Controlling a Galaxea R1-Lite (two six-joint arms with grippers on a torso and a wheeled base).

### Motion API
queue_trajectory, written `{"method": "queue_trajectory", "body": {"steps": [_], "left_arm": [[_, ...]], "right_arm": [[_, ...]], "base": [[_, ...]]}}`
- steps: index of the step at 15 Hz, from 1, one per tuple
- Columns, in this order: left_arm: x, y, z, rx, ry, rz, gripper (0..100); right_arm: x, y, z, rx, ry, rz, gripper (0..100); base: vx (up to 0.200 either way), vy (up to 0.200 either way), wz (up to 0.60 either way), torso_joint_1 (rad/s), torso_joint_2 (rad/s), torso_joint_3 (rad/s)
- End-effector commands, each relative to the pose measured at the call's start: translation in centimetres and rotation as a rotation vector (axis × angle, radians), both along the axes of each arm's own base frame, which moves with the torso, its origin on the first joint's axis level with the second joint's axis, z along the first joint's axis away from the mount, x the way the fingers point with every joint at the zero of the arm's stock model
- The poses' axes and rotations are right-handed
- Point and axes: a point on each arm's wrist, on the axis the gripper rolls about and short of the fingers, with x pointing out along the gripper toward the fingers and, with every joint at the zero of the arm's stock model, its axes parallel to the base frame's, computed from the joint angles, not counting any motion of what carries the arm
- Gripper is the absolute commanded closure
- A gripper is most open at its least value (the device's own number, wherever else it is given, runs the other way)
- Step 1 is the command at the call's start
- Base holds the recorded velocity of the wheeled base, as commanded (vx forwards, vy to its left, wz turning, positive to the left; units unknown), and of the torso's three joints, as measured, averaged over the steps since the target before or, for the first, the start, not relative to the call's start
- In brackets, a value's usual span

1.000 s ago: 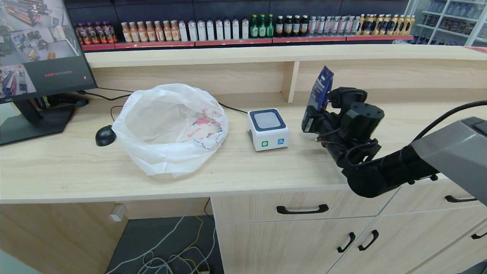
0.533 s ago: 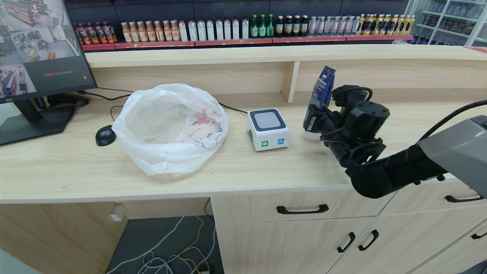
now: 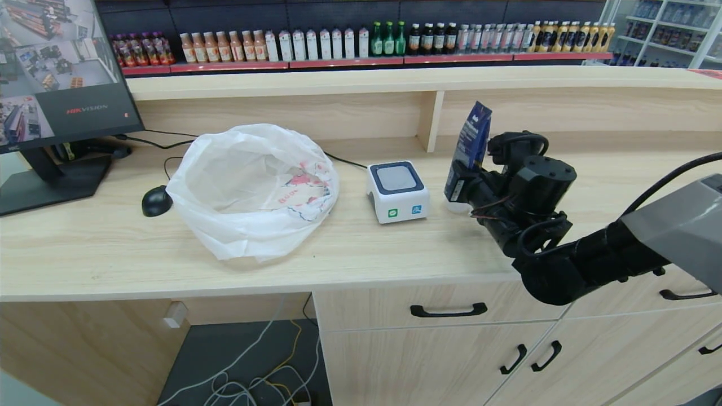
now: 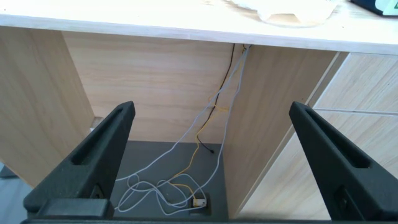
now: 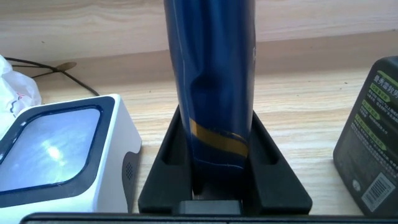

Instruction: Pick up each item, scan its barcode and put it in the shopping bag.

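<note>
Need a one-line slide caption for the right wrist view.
Right gripper clamps a tall dark-blue pouch upright beside the white box scanner on the wooden counter.

Right hand (image 3: 461, 188) with upright blue pouch (image 3: 474, 134) just right of white scanner (image 3: 397, 190), shopping bag (image 3: 254, 189) farther left

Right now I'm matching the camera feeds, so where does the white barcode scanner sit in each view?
Head view: barcode scanner on the counter, between the shopping bag and the blue pouch in the right end effector.
Right wrist view: barcode scanner beside the held blue pouch.
Left wrist view: cannot tell; a dark sliver past the shopping bag may be it.
Shared landmark: the shopping bag.
</note>
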Motion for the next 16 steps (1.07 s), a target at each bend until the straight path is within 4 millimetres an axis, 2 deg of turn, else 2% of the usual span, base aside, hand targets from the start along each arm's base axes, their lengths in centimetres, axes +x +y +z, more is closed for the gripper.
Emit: {"method": "queue_trajectory", "body": {"steps": [1,4,5,9,16], "left_arm": [[0.0,0.0,0.0,-0.001,0.0,0.001,0],[0.0,0.0,0.0,-0.001,0.0,0.001,0],[0.0,0.0,0.0,-0.001,0.0,0.001,0],[0.0,0.0,0.0,-0.001,0.0,0.001,0],[0.0,0.0,0.0,-0.001,0.0,0.001,0]], "right_arm": [[-0.1,0.0,-0.2,-0.004,0.01,0.0,100],[-0.1,0.0,-0.5,-0.009,0.021,0.0,100],[-0.1,0.0,-0.5,-0.003,0.021,0.003,0],[-0.6,0.0,0.6,0.008,0.0,0.022,0],[0.0,0.2,0.0,-0.013,0.023,-0.013,0]], "base": [[0.0,0.0,0.0,0.0,0.0,0.0],[0.0,0.0,0.0,0.0,0.0,0.0],[0.0,0.0,0.0,0.0,0.0,0.0],[0.0,0.0,0.0,0.0,0.0,0.0],[0.0,0.0,0.0,0.0,0.0,0.0]]}}
